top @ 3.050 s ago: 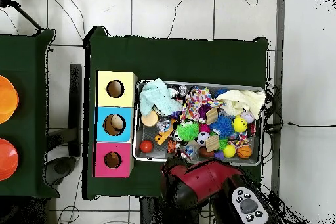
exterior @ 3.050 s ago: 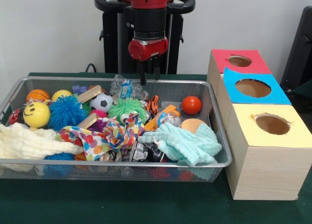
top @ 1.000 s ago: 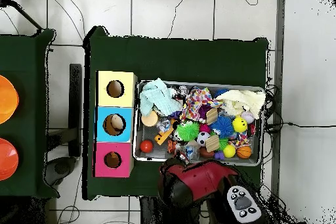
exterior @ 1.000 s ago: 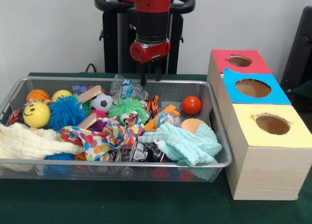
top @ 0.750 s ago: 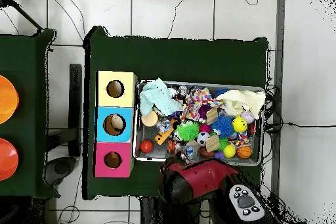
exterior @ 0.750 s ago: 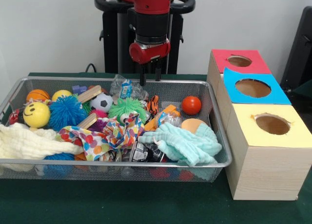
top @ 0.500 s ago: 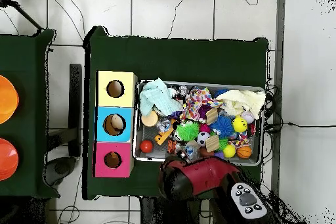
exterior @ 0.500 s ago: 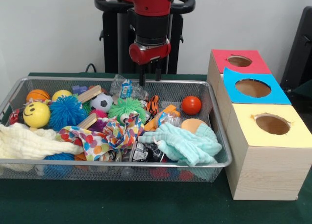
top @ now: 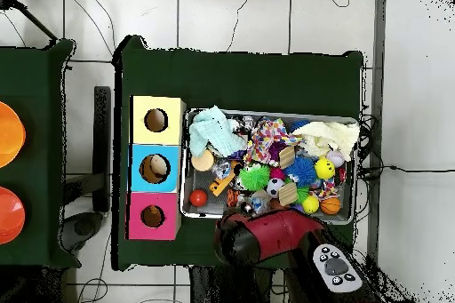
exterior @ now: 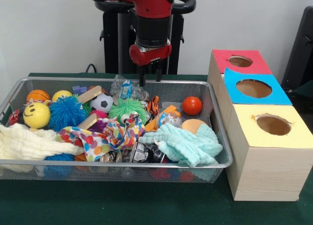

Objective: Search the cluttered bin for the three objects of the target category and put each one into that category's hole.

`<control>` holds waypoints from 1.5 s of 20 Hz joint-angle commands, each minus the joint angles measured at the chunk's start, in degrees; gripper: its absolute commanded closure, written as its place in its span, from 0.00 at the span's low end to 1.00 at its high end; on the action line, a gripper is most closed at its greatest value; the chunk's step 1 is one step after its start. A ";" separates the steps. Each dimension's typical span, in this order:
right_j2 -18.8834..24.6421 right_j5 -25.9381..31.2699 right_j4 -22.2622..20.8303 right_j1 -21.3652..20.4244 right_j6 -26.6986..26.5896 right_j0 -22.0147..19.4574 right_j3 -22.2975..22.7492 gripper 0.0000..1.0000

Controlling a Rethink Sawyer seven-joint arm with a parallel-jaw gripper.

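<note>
A wire bin (exterior: 117, 163) holds a jumble of toys. Among them are a red ball (exterior: 192, 105), a soccer ball (exterior: 101, 102), a yellow smiley ball (exterior: 36, 115), a small basketball (exterior: 37, 95), a blue spiky ball (exterior: 67, 112) and a green spiky ball (exterior: 127, 107). My gripper (exterior: 150, 79) hangs open and empty above the bin's far rim, just over a crumpled plastic bottle (exterior: 127, 89). In the overhead view the red arm (top: 267, 239) covers the gripper at the bin's (top: 267, 111) lower edge.
Three wooden boxes stand beside the bin, each with a round hole: red top (exterior: 240, 61), blue top (exterior: 254, 88), yellow top (exterior: 273, 124). A mint cloth (exterior: 183, 144), a cream cloth (exterior: 29, 143) and a colourful cloth (exterior: 105, 134) cover other items at the bin's front.
The gripper has stayed open over the bin's far rim, barely shifting. The arm's upper links have swung a little. Nothing in the bin has moved.
</note>
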 commanded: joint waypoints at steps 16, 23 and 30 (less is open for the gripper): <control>14.49 11.63 5.67 -12.58 -3.67 -9.19 5.39 0.00; 10.60 7.74 1.19 -7.95 1.72 -4.91 2.34 0.00; 11.38 8.17 1.89 -9.59 0.16 -6.34 3.95 0.00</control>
